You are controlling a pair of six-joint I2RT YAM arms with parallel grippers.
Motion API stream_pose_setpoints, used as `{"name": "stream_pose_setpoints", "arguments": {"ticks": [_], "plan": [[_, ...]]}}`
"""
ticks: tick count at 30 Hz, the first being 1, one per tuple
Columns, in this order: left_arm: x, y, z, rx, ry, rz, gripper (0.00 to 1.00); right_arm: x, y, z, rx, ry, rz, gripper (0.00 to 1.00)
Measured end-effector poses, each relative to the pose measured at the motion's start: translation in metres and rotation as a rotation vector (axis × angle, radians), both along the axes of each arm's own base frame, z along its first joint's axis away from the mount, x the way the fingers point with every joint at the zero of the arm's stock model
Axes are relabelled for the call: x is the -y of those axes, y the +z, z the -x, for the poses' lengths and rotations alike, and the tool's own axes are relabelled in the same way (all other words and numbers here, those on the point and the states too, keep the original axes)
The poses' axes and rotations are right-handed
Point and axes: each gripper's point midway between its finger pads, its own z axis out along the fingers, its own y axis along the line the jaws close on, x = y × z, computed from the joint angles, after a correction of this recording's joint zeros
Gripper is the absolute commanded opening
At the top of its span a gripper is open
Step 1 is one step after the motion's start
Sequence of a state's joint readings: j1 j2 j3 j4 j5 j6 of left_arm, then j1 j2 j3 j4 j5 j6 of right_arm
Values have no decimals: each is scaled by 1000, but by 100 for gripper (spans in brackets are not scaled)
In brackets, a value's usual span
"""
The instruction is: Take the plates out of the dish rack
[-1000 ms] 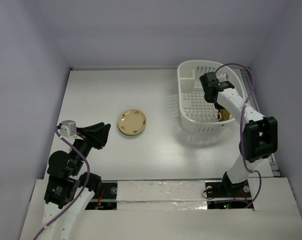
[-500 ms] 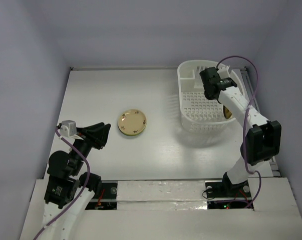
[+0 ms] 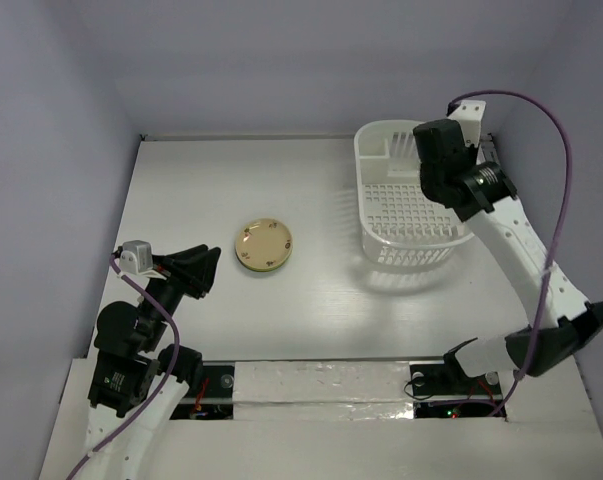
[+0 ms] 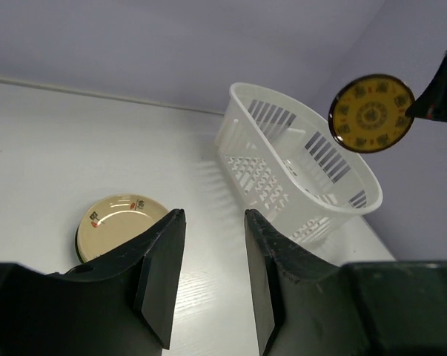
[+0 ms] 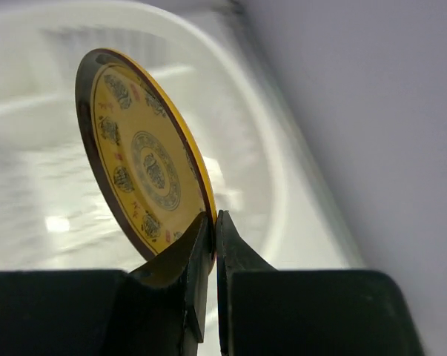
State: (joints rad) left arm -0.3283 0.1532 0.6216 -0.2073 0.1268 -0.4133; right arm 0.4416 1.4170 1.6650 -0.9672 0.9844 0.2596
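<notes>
My right gripper (image 5: 214, 216) is shut on the lower rim of an amber-yellow plate (image 5: 145, 174) with a dark pattern. It holds the plate on edge in the air above the white dish rack (image 3: 406, 255). The left wrist view shows that plate (image 4: 371, 113) hanging over the rack (image 4: 242, 141). In the top view the right arm hides it. A cream spotted plate (image 3: 264, 245) lies flat on the table left of the rack, with a darker rim showing under it (image 4: 119, 219). My left gripper (image 4: 213, 213) hovers open and empty near that plate.
The rack stands at the table's far right, close to the right wall (image 3: 561, 150). Its grid base (image 3: 401, 205) shows no plate in the top view. White tabletop (image 3: 311, 300) lies between the cream plate and the rack.
The right arm has risen out of the rack, lifting the amber-yellow plate with it. The left arm and the cream plate have not moved.
</notes>
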Motion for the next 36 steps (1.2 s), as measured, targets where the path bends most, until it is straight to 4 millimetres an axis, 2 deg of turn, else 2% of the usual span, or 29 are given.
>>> {"name": "stream_pose_setpoints", "arguments": {"ticks": [4, 6, 8, 11, 14, 18, 21, 25, 32, 35, 36], "plan": [[-2, 0, -1, -1, 14, 2, 36, -77, 26, 0, 164, 263, -235, 0], [-4, 0, -2, -2, 26, 4, 38, -120, 26, -3, 203, 392, -355, 0], [-5, 0, -3, -4, 33, 7, 40, -160, 15, -8, 203, 496, -454, 0], [-6, -1, -5, -11, 41, 7, 42, -222, -27, -19, 131, 621, -566, 0], [-6, -4, -8, -27, 47, 5, 45, -277, -83, -26, 20, 711, -673, 0], [-5, -9, -11, -49, 49, -2, 50, -329, -149, -25, -119, 763, -763, 0], [-5, -10, -12, -55, 49, -3, 55, -354, -182, -23, -181, 779, -825, 0], [-5, -11, -13, -60, 50, -4, 61, -374, -207, -18, -219, 787, -901, 0], [-6, -14, -16, -73, 59, -8, 65, -382, -229, -11, -240, 769, -988, 0], [-6, -14, -16, -73, 62, -8, 67, -379, -238, -8, -251, 751, -999, 4], [-6, -14, -16, -74, 63, -8, 67, -378, -240, -7, -255, 745, -1001, 9]]}}
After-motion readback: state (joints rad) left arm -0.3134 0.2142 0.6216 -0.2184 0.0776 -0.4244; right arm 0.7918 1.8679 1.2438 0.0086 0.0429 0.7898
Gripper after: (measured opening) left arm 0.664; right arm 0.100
